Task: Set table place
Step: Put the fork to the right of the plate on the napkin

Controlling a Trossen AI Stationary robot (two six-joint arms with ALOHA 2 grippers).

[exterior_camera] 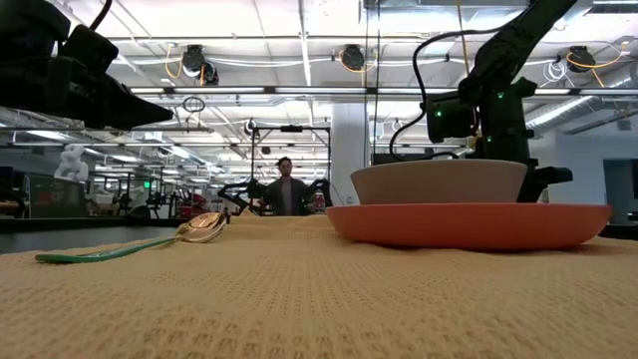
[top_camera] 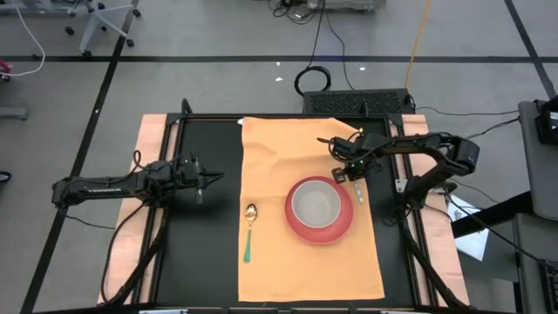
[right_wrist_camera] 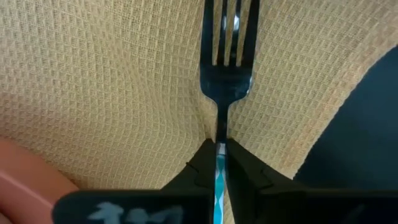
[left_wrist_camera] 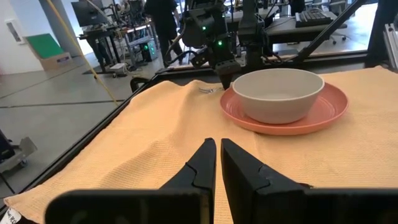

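The orange-tan cloth mat (top_camera: 279, 157) lies wrinkled on the black tabletop. A red plate (top_camera: 296, 228) sits on it with a grey bowl (top_camera: 316, 203) inside. A spoon with a green handle (top_camera: 249, 228) lies flat on the mat, left of the plate. My right gripper (top_camera: 347, 173) is at the plate's far right side, shut on a fork (right_wrist_camera: 227, 68) over the mat near its right edge. The left gripper (top_camera: 218, 178) hovers over bare tabletop left of the mat, its fingers (left_wrist_camera: 205, 155) shut and pointing toward the plate. My right gripper pinches the fork between its two fingers at the neck (right_wrist_camera: 219, 129), where the metal meets the teal handle (right_wrist_camera: 218, 174). The fingers come from above, one on each side of it. The tines (right_wrist_camera: 227, 25) point toward the table's far edge. Whether the fork rests on the mat or hangs just above it, I cannot tell.
Bare black tabletop (top_camera: 209, 253) flanks the mat on the left, and a narrow strip (top_camera: 388, 218) shows on the right. The mat's strip along the near edge holds nothing. Table rails (top_camera: 161, 244) run along both sides. A person (exterior_camera: 286, 187) stands far back in the room.
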